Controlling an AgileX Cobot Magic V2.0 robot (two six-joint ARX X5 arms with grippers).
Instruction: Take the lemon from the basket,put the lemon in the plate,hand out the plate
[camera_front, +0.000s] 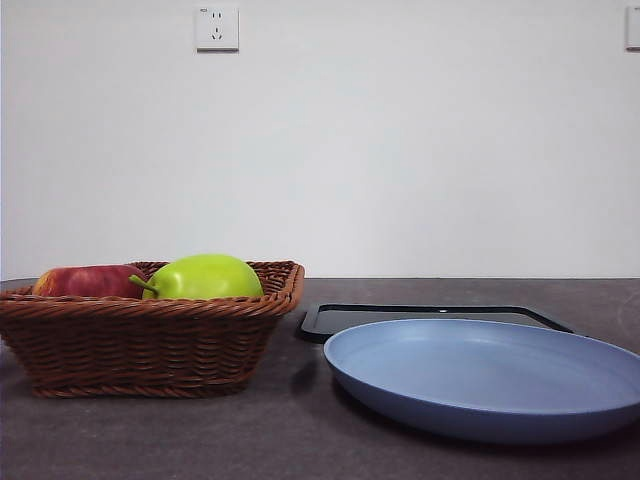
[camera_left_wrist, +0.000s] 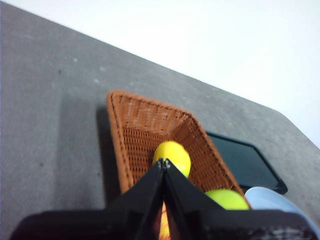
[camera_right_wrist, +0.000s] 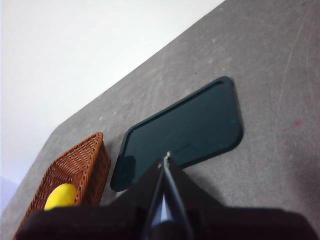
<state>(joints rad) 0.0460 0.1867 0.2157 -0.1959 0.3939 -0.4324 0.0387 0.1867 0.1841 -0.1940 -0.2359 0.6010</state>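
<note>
The lemon (camera_left_wrist: 172, 156) is lying inside the basket (camera_left_wrist: 131, 131), seen in the centre of the left wrist frame directly beyond the tips of the left claw (camera_left_wrist: 164, 162), whose jaws are being held together. In the front view the lemon is being hidden behind the basket wall; only the green fruit (camera_front: 204, 277) and red apple (camera_front: 88, 281) are showing at lower left. Its long axis cannot be judged clearly. The right claw (camera_right_wrist: 166, 157), also pressed together, is being held short of the black tray (camera_right_wrist: 185, 130), with the lemon at the lower left of its frame. The left arm is judged nearer. The plate (camera_front: 480, 375) is sitting empty on the tabletop (camera_front: 300, 430) at lower right.
</note>
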